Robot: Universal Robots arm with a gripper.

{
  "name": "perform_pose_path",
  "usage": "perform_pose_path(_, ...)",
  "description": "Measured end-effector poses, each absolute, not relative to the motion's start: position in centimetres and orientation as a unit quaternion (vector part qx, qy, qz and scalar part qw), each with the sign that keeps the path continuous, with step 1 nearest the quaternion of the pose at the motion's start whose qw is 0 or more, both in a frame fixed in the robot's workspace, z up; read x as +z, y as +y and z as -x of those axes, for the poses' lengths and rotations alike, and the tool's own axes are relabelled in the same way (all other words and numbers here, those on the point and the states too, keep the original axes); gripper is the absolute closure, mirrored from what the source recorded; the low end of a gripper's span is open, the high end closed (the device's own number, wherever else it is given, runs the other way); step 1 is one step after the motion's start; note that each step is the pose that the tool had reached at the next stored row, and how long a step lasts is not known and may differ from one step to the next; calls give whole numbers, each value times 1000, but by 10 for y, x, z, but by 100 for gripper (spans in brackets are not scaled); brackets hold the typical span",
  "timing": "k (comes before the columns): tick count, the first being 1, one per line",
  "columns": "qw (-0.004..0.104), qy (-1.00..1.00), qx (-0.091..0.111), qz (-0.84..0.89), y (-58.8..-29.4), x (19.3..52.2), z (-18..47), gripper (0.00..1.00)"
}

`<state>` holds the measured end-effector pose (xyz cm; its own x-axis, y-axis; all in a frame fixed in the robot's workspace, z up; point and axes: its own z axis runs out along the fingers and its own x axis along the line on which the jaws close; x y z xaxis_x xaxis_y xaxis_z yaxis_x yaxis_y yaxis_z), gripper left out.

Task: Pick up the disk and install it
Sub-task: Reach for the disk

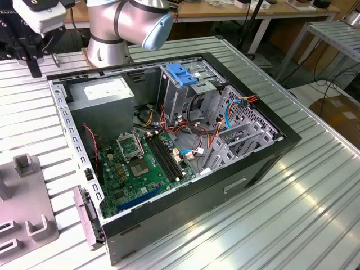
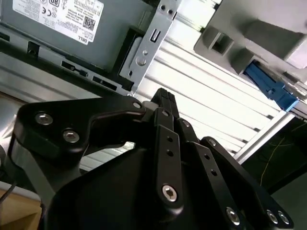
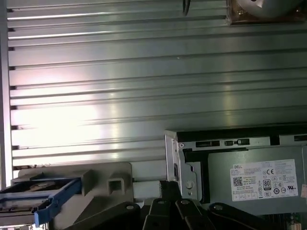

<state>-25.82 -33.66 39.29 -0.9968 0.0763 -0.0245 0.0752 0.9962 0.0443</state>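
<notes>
Black gripper (image 2: 162,98) hangs over ribbed metal table (image 3: 144,72), nothing visibly held; it stands fully shut. Blue-railed grey-metal disk (image 3: 42,195) sits in grey plastic holder (image 3: 105,170) just beside it, open black computer case (image 1: 264,163) near on the opposite side. Judgement: centre over the blue rails, descend level. Count: one disk, one holder, one case.

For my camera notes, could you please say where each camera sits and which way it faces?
Exterior view: off the arm, looking down into the open black computer case; grey-and-blue arm joint shows.
Second wrist view: behind the black pincer, facing the ribbed metal table.
First wrist view: beside the pincer, facing that table.
Both wrist views share the labelled grey power-supply box and blue-railed grey disk.
</notes>
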Motion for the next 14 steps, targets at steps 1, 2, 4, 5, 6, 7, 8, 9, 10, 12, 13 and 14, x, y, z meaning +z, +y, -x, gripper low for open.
perform_pose_path(1,13,999,22,-38,-331,393,263,90)
perform_pose_path(2,13,999,22,-38,-329,393,272,90)
perform_pose_path(4,13,999,22,-38,-329,393,288,90)
perform_pose_path(5,13,999,22,-38,-329,393,294,90)
perform_pose_path(6,13,999,22,-38,-329,393,298,90)
perform_pose_path(7,13,999,22,-38,-329,393,304,90)
perform_pose_path(8,13,999,22,-38,-329,393,308,90)
perform_pose_path(9,13,999,22,-38,-329,393,316,90)
perform_pose_path(10,13,999,22,-38,-329,393,322,90)
perform_pose_path(12,13,999,22,-38,-329,393,335,90)
perform_pose_path(13,13,999,22,-38,-329,393,353,90)
perform_pose_path(14,13,999,22,-38,-329,393,360,90)
